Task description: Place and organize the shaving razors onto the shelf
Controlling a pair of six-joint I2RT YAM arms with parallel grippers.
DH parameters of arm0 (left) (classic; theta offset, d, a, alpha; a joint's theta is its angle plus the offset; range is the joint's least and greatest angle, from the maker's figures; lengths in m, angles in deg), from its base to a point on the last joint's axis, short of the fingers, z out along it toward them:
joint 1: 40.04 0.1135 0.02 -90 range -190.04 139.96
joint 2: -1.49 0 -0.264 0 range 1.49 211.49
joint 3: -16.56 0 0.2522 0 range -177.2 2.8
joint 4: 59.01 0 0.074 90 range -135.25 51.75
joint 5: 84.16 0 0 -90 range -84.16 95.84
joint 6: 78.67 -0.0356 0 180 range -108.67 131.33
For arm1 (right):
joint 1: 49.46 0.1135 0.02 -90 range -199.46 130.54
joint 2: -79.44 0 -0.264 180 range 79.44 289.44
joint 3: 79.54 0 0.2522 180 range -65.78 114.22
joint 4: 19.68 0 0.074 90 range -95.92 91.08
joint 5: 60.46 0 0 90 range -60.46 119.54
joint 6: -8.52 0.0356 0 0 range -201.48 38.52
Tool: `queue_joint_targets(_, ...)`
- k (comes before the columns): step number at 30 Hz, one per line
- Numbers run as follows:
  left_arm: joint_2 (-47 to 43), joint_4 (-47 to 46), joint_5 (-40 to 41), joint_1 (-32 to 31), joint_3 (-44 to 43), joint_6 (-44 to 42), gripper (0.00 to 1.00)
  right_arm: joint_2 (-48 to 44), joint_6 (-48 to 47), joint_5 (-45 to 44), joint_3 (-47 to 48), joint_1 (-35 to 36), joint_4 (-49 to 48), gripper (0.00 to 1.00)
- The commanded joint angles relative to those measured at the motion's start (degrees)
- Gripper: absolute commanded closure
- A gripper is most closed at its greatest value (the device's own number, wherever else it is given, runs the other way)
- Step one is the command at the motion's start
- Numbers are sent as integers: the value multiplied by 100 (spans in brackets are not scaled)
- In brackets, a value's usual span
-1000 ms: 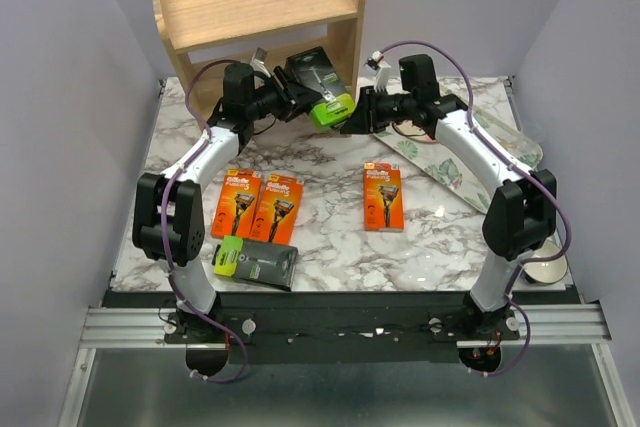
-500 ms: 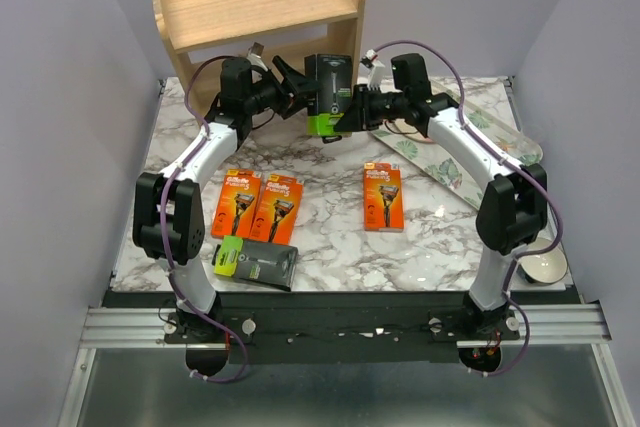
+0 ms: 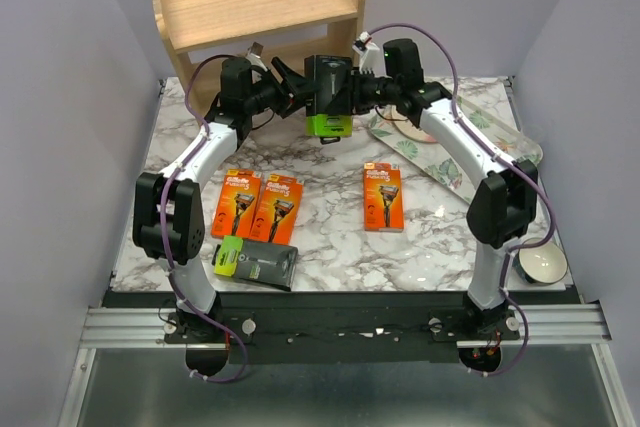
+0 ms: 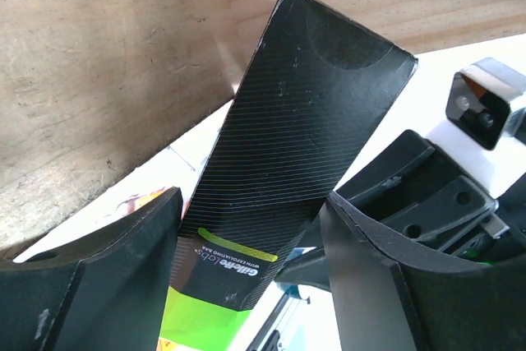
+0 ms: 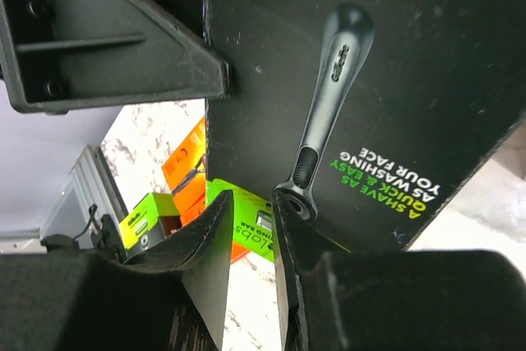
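Observation:
A dark grey razor pack with a lime-green end (image 3: pixel 328 97) hangs upright in the air in front of the wooden shelf (image 3: pixel 260 7). My right gripper (image 3: pixel 352 97) is shut at its dark part; the right wrist view shows its fingers (image 5: pixel 251 196) pinched at the pack (image 5: pixel 362 80). My left gripper (image 3: pixel 293 87) holds the same pack, its fingers (image 4: pixel 252 195) closed on its sides. Three orange packs (image 3: pixel 236 203) (image 3: pixel 277 207) (image 3: pixel 383 197) and a second dark pack (image 3: pixel 255 260) lie flat on the marble table.
A floral tray (image 3: pixel 455 157) lies at the right under my right arm. A small bowl (image 3: pixel 543 264) sits at the table's near right corner. The shelf stands at the back edge, its lower tier just behind both grippers.
The dark pack has gone from tilted to upright in my left gripper. The right gripper moved left onto it, and the left fingers still hold it.

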Motion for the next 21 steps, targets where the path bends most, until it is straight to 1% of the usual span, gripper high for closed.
queue_joint_targets(1,-15,-134,324,133,-15,162,54,-218,-98,-292,84,34,139,67)
queue_joint_targets(6,2,-223,403,256,-138,636,57,-1061,-564,-63,-530,34,404,66)
queue_joint_targets(7,2,-240,429,265,-130,828,58,-1332,-678,-81,-932,34,369,66)
queue_joint_targets(9,-6,-249,543,291,-104,1040,59,-1563,-802,-98,-1304,43,307,66)
queue_joint_targets(10,-6,-197,587,291,-69,1232,61,-1668,-907,-168,-1462,52,307,66)
queue_joint_targets(12,11,-162,675,300,-33,1357,65,-1695,-943,-212,-1753,69,342,66)
queue_joint_targets(13,29,-109,728,317,-33,1401,72,-1695,-978,-247,-1814,78,342,67)
queue_joint_targets(14,55,-74,755,326,-33,1549,74,-1687,-978,-274,-1937,104,307,67)
queue_joint_targets(21,108,190,983,432,-156,2007,80,-1433,-1250,-256,-1921,421,439,68)
